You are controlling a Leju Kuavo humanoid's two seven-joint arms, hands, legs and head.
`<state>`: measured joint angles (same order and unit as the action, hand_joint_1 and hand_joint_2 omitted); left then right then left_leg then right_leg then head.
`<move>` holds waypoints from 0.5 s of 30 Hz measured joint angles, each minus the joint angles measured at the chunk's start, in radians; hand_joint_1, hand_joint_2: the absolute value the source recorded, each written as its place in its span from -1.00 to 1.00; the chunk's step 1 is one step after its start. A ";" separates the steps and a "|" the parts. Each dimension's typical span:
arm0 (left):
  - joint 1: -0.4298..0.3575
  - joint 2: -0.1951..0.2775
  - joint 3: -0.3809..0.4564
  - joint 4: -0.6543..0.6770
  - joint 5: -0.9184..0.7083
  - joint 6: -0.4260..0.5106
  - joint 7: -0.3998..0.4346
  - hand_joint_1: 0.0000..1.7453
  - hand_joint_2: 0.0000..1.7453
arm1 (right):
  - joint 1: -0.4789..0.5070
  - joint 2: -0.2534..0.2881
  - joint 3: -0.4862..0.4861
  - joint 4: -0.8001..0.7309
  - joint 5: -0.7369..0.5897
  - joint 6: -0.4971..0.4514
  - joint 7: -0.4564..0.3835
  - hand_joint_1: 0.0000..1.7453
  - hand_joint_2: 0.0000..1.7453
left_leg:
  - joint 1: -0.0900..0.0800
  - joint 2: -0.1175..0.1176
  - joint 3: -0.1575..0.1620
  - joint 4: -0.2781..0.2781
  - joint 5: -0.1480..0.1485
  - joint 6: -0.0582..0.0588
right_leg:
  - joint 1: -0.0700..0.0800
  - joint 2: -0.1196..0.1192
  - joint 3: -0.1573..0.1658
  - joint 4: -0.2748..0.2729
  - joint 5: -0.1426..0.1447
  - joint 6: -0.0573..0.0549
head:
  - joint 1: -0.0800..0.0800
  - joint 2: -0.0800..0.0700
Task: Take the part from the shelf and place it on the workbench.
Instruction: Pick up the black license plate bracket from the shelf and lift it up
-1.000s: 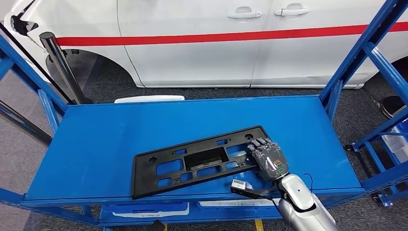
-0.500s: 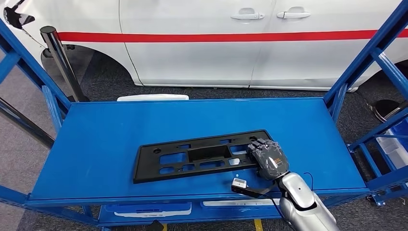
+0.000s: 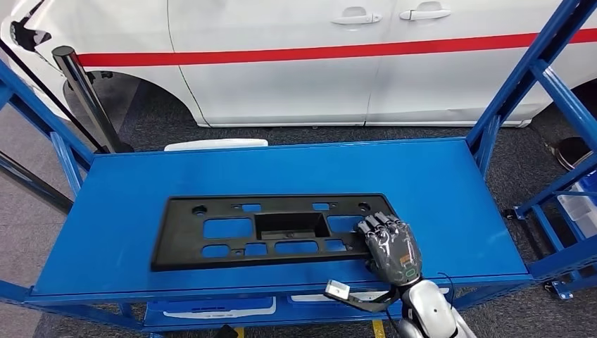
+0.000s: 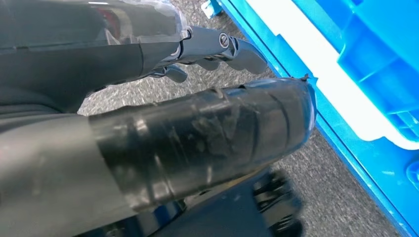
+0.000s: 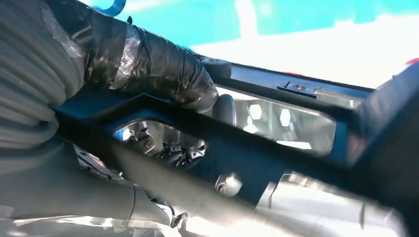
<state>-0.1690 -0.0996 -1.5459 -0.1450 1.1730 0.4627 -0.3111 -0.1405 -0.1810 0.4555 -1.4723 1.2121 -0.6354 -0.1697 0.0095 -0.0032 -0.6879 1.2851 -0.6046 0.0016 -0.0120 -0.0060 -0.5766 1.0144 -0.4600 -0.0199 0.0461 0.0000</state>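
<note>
In the head view, our right robot hand (image 3: 392, 246) grips the near right end of the black plastic mounting plate (image 3: 271, 229), which is raised off the blue shelf (image 3: 450, 183). We judge the task barely begun: the part is grasped and being lifted, and the desk is nowhere in sight.

In the left wrist view, our left robot hand (image 4: 197, 123) hangs over grey floor beside a blue bin (image 4: 375, 59), holding nothing; we cannot tell how far it is spread.

In the right wrist view, the taped thumb (image 5: 163, 66) lies under the plate's frame with fingers (image 5: 168, 150) on top, clamping it.
</note>
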 joint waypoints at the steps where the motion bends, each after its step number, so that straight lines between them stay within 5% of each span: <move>1: 0.003 0.000 0.001 0.000 0.002 0.001 -0.002 -1.00 -1.00 | 0.018 0.007 0.000 -0.035 0.015 -0.008 0.008 1.00 1.00 | 0.000 0.000 -0.009 0.016 0.005 0.000 | 0.001 0.000 0.001 0.002 -0.002 -0.001 | 0.000 0.000; 2: 0.005 0.000 0.002 0.000 0.004 0.001 -0.002 -1.00 -1.00 | 0.033 0.012 0.001 -0.066 0.027 -0.013 0.013 1.00 1.00 | 0.000 0.000 0.001 -0.009 0.031 0.003 | 0.002 0.001 0.002 0.004 -0.005 -0.001 | 0.000 0.000; 5: 0.006 0.001 0.003 0.000 0.005 0.003 -0.003 -1.00 -1.00 | 0.059 0.023 0.001 -0.133 0.038 -0.019 0.021 1.00 1.00 | -0.003 0.000 0.091 -0.205 0.128 0.017 | 0.004 0.004 0.007 0.010 -0.013 0.005 | 0.000 0.000; 7: 0.006 0.002 0.005 0.000 0.007 0.006 -0.004 -1.00 -1.00 | 0.070 0.027 0.001 -0.161 0.039 -0.023 0.023 0.99 1.00 | -0.007 -0.001 0.114 -0.261 0.138 0.023 | 0.006 0.004 0.003 0.012 -0.014 0.013 | 0.001 0.000; 10: 0.008 0.002 0.009 0.000 0.011 0.012 -0.006 -1.00 -1.00 | 0.087 0.030 0.001 -0.203 0.061 -0.035 0.026 0.96 1.00 | -0.004 -0.002 0.116 -0.274 0.145 0.034 | 0.006 0.005 0.001 0.014 -0.018 0.030 | 0.001 0.000; 12: 0.007 0.002 0.011 0.000 0.014 0.013 -0.007 -1.00 -1.00 | 0.096 0.031 0.002 -0.229 0.097 -0.045 0.036 0.97 1.00 | 0.001 0.000 0.121 -0.283 0.150 0.044 | 0.004 0.005 -0.025 0.074 -0.060 0.040 | 0.001 0.000; 15: 0.010 0.002 0.016 0.000 0.020 0.011 -0.018 -1.00 -1.00 | 0.116 0.031 0.005 -0.260 0.157 -0.050 0.063 0.98 1.00 | 0.000 0.000 0.121 -0.282 0.150 0.049 | -0.001 0.005 -0.112 0.262 -0.143 0.048 | 0.002 0.000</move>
<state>-0.1594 -0.0979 -1.5299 -0.1450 1.1933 0.4741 -0.3294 -0.0243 -0.1499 0.4602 -1.7325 1.3694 -0.6856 -0.1064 0.0097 -0.0030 -0.5672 1.0031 -0.4551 0.0502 -0.0126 -0.0009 -0.6889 1.2765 -0.6033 0.0284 0.0476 0.0000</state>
